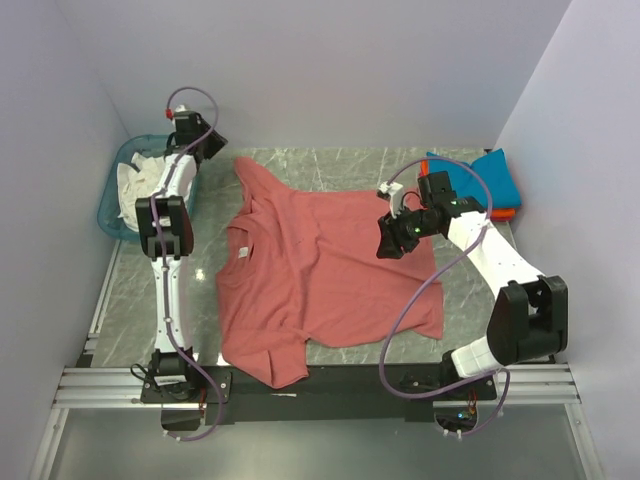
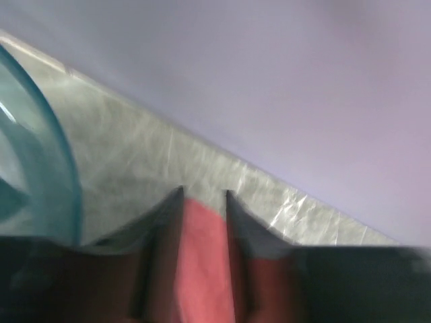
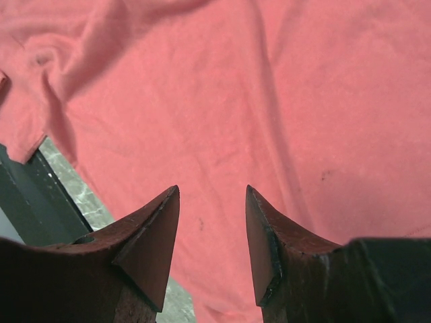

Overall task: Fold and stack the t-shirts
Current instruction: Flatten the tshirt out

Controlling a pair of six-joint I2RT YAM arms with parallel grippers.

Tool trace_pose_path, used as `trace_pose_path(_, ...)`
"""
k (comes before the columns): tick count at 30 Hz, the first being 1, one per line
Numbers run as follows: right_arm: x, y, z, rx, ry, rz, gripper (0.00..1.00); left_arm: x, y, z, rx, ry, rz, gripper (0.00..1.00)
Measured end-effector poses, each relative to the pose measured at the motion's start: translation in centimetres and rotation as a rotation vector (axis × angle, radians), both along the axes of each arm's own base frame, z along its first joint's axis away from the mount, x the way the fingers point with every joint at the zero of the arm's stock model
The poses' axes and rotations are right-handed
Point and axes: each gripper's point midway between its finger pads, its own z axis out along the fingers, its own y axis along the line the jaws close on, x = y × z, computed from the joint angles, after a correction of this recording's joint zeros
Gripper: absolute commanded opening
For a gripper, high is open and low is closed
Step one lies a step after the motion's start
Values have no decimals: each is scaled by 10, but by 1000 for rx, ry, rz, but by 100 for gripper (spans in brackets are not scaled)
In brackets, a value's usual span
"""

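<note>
A dusty-red t-shirt [image 1: 320, 270] is lying spread out and unfolded, so flattening appears to be the step in hand. The left gripper [image 2: 204, 195] is being held at the shirt's far-left sleeve, jaws narrowly parted with red cloth between; whether it is pinched cannot be told. The right gripper [image 3: 212, 192] is being hovered over the shirt's right half, jaws apart, empty. Next, an edge probably needs grasping for a first fold. Left of the shirt, white cloth [image 1: 135, 180] is being held in a teal basket [image 1: 108, 215]. Far right of the shirt, a folded teal-blue shirt [image 1: 495, 172] is lying on an orange one [image 1: 506, 213].
</note>
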Motion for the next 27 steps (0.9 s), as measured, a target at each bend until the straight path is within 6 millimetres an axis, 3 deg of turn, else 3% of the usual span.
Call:
trace_pose_path(5,0,0,-8,-13,5,10,51,1,10,19,-39,-63,-24,52)
trace_pose_path(9,-12,12,-17,-30,0,85,51,-24,-11,42,-69,-65,-112,58)
trace_pose_path(11,-25,30,-22,-42,-8,166,51,-44,-24,70,-65,-85,-156,59)
trace_pose_path(14,-50,61,-26,-52,-28,307,52,-89,-37,138,-31,-166,-199,66)
trace_pose_path(16,-64,78,-26,-49,-42,380,52,-131,-42,189,0,-248,-215,71)
trace_pose_path(17,-66,81,-26,-51,-45,393,52,-159,-43,217,13,-296,-219,71)
trace_pose_path(20,-59,79,-24,-71,-62,372,52,-233,-43,261,43,-398,-220,70)
trace_pose_path(21,-56,77,-24,-77,-70,359,52,-259,-43,264,49,-418,-221,70)
trace_pose_path(23,-49,72,-24,-84,-77,334,52,-299,-43,245,52,-400,-221,69)
trace_pose_path(25,-43,65,-24,-86,-78,305,52,-327,-44,202,48,-319,-222,69)
trace_pose_path(27,-35,56,-22,-86,-82,268,52,-352,-43,140,35,-166,-218,68)
